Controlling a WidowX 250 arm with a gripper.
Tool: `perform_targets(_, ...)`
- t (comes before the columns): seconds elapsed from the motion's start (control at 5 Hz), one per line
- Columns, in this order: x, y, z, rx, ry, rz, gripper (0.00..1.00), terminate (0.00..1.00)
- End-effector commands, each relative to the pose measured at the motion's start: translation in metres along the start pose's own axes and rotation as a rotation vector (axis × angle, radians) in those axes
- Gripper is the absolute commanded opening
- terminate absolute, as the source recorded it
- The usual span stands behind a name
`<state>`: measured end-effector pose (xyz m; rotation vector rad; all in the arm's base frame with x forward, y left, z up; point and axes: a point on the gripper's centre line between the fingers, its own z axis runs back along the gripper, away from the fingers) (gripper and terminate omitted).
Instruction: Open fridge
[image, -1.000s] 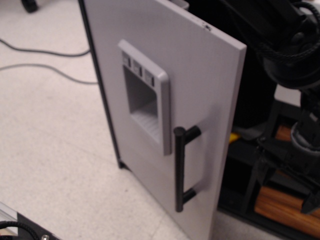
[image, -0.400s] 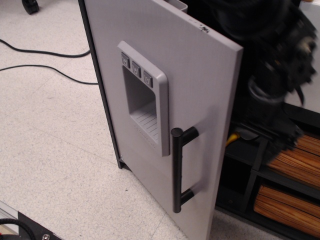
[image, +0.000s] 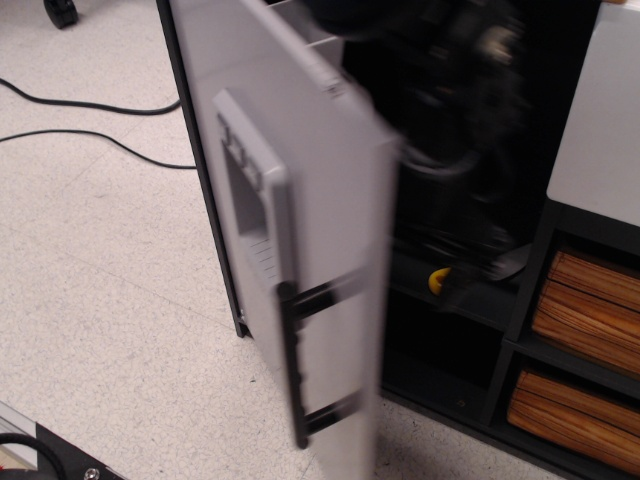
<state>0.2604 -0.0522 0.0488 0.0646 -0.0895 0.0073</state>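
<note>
Observation.image has the fridge (image: 330, 200) door swung wide open, blurry gripper (image: 470, 90) right behind it up inside the dark interior, honestly can't tell if its fingers are apart or together.

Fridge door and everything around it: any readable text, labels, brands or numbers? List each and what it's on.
None readable.
Fridge door: plain grey, no print visible.
Dispenser recess: the buttons are seen edge-on and motion-blurred; any marks are illegible.
Wood-grain drawers: no labels visible.
Yellow object inside the fridge: too small and blurred to tell.
</note>
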Motion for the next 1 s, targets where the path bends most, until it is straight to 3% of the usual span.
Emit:
perform_targets(0.0, -0.05, 0.073, 0.016, 0.063, -0.077, -0.087, 1.0, 0.0)
perform_targets(0.2, -0.063, 0.094, 0.017, 0.063, -0.069, -0.132, 1.0, 0.0)
perform_targets(0.6, -0.063, 0.094, 0.017, 0.063, -0.069, -0.132, 1.0, 0.0)
perform_targets(0.8, -0.063, 0.094, 0.017, 0.063, -0.069, -0.132, 1.0, 1.0)
